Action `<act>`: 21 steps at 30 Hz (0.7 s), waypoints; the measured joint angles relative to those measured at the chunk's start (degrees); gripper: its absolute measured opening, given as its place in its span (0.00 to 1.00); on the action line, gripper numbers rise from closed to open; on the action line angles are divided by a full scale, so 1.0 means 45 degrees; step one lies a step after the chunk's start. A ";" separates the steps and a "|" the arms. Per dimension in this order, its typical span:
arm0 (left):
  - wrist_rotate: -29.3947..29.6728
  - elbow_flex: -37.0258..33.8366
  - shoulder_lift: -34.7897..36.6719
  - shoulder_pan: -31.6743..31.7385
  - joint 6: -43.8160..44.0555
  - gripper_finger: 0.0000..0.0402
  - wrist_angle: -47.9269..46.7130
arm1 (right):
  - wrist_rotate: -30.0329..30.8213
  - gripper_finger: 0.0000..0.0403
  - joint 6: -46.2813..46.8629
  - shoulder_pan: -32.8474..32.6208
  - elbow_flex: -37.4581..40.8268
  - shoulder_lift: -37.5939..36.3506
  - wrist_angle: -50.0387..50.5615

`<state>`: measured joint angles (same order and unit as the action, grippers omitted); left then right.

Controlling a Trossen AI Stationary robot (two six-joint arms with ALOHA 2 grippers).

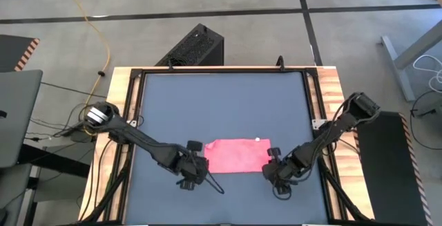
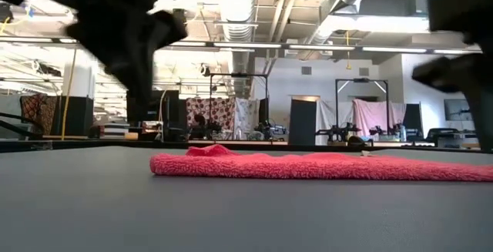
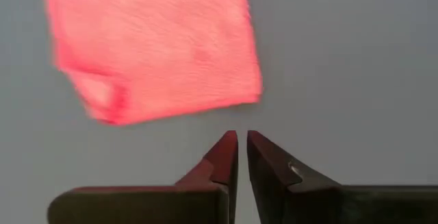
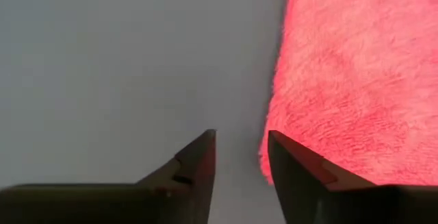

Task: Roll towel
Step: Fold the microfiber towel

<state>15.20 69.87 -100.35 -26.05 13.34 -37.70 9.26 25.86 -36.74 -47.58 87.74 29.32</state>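
Observation:
The pink towel lies flat on the dark grey tabletop near its middle, a low folded strip in the low view. My left gripper hovers just off the towel's left end, fingers shut and empty; the towel lies ahead of them. My right gripper hovers at the towel's right end, fingers a little open beside the towel's edge. Both stand above the table in the low view.
The dark tabletop stretches bare behind the towel, inside a wooden frame. A black box stands on the floor beyond the far edge. A small white tag sits at the towel's far right corner.

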 joint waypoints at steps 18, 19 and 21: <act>-0.3729 -0.3406 -0.0855 0.2774 -0.1755 0.00 0.7322 | 0.2936 0.34 0.5875 0.1522 0.1714 -0.1058 0.0223; -0.3710 -0.3401 -0.0878 0.2698 -0.1706 0.00 0.7347 | 0.2978 0.33 0.5771 0.1815 0.1916 -0.1058 0.0066; -0.3581 -0.3396 -0.1075 0.2499 -0.1552 0.00 0.7611 | 0.3006 0.33 0.5317 0.2361 0.2255 -0.1058 -0.0293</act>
<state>-0.92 54.59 -105.18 -14.81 6.36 -3.45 22.78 49.79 -26.11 -37.43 82.98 28.00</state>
